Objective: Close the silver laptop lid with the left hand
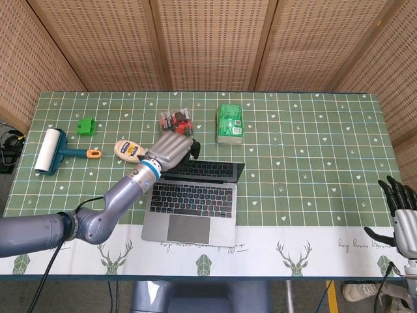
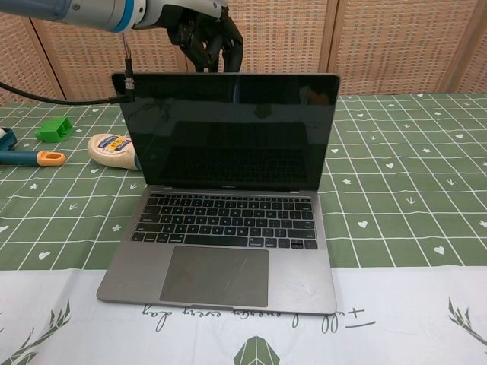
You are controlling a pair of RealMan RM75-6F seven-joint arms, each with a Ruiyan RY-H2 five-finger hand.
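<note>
The silver laptop [image 1: 189,202] sits at the table's front middle, with its keyboard [image 2: 224,220] facing me. Its lid [image 2: 228,129] stands about upright and looks strongly foreshortened in the head view [image 1: 210,171]. My left hand [image 1: 172,151] rests on the lid's top left edge from behind, with bent fingers [image 2: 204,34] showing just above the edge in the chest view. My right hand [image 1: 402,216] hangs off the table's right front corner, fingers apart, holding nothing.
Behind the laptop lie a green packet [image 1: 229,122] and a clear box of red items [image 1: 176,119]. To its left are a squeeze bottle [image 1: 129,150], a lint roller [image 1: 51,151] with an orange-tipped handle [image 2: 38,158], and a green block [image 1: 85,126].
</note>
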